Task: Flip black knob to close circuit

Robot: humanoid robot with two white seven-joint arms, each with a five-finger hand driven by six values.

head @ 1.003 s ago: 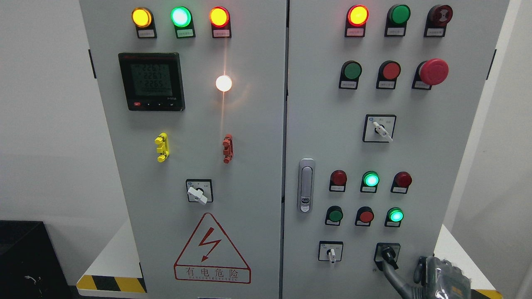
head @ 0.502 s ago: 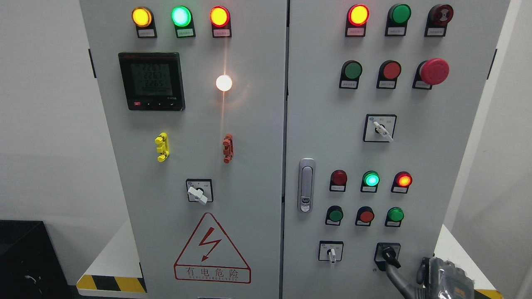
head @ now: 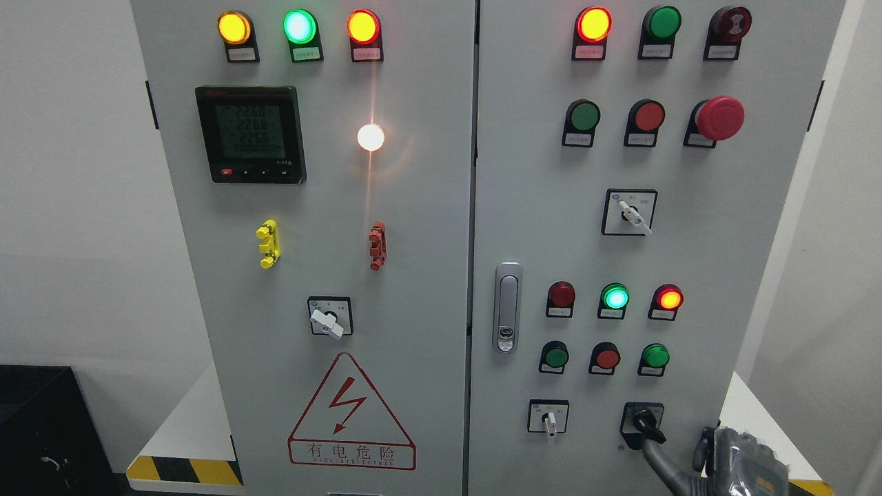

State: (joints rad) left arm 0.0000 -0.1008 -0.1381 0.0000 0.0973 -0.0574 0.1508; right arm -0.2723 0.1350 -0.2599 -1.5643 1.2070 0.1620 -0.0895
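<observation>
The black knob (head: 646, 419) sits in a black square plate at the bottom right of the grey cabinet's right door (head: 689, 248). Its handle points down and to the right. My right hand (head: 741, 458) shows at the bottom right corner, mostly cut off by the frame edge. A grey part of it reaches up and left and touches the lower end of the knob. Above the knob, a red lamp (head: 668, 298) and a green lamp (head: 614, 297) are lit, and the green lamp (head: 655, 356) below is dark. My left arm is out of view.
A white-handled selector (head: 549, 420) sits left of the knob, and another (head: 632, 214) sits higher up. A red mushroom stop button (head: 719, 118) and a door latch (head: 507, 307) are on the same door. The left door carries a meter (head: 251, 134) and a warning triangle (head: 351, 413).
The knob's handle has swung a little towards the right. The red lamp above it lit up and the lower green lamp went dark. My right hand shifted slightly right.
</observation>
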